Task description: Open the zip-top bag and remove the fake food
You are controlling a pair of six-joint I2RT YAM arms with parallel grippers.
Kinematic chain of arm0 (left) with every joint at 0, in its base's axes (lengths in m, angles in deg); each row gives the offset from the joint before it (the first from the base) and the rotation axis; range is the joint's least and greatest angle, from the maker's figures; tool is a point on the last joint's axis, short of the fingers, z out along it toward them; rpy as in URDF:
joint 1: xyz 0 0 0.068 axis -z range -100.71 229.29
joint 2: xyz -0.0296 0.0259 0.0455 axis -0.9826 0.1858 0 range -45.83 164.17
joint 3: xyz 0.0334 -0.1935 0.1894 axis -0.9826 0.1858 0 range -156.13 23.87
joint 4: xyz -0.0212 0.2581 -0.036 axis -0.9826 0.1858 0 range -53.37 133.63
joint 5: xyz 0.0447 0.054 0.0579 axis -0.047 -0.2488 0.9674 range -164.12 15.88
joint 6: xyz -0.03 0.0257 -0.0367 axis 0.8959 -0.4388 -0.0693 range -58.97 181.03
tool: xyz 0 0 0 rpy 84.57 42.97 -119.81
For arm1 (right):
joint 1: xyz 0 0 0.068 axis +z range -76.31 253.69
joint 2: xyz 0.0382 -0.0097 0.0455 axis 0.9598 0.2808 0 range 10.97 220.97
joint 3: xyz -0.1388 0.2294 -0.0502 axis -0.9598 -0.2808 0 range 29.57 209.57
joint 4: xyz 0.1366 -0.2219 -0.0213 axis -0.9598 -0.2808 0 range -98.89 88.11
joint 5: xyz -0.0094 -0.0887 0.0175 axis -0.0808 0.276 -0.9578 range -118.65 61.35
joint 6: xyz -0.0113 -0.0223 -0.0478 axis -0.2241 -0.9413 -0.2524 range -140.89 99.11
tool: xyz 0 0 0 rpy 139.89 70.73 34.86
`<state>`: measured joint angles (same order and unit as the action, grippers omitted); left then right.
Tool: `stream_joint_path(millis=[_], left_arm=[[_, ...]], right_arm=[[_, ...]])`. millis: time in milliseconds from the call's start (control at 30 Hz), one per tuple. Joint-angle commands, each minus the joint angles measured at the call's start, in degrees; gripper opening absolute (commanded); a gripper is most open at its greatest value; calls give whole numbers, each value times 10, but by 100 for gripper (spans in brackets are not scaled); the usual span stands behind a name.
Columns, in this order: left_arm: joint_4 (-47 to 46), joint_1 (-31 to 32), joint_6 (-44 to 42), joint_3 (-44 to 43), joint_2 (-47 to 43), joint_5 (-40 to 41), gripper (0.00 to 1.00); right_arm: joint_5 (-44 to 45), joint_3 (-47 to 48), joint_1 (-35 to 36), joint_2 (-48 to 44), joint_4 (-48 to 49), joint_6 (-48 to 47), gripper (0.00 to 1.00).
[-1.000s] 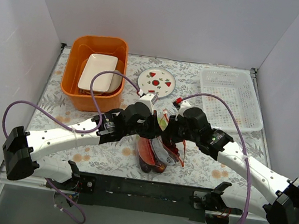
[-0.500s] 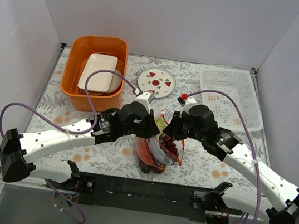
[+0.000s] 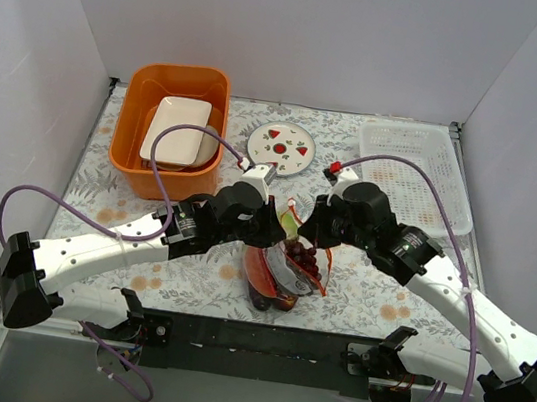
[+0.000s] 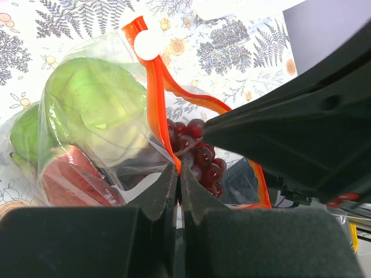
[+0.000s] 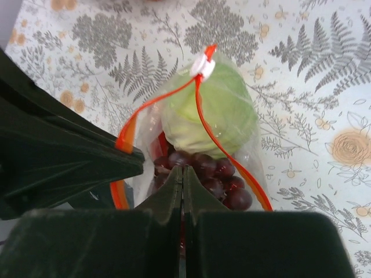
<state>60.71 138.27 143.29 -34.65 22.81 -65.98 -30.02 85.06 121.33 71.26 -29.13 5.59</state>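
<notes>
The right gripper (image 5: 183, 169), its jaws pressed together, is in the zip-top bag's opening just before the grape bunch (image 5: 204, 167) and green ball (image 5: 210, 119).

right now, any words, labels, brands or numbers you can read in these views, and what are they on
No text can be read in any view.
zip-top bag: clear plastic with an orange strip and a white slider, no print visible.
plate: strawberry pictures only, no words.
tablecloth: fern and flower pattern only.
left arm and right arm: any marks are too small to read.
</notes>
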Motion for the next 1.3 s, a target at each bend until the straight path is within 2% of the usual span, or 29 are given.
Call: stream_joint_path(millis=[0,767,1267], left_arm=[[-13,-3,0,2,-20,7,0],[-40,-13,24,2,13,1,0],[-83,-70,41,24,48,-33,0]], right_arm=[[39,74,0,-17,-15,-13,1],[112,233,0,7,-64,-23,1],[170,414,-4,91,-121,-48,1]])
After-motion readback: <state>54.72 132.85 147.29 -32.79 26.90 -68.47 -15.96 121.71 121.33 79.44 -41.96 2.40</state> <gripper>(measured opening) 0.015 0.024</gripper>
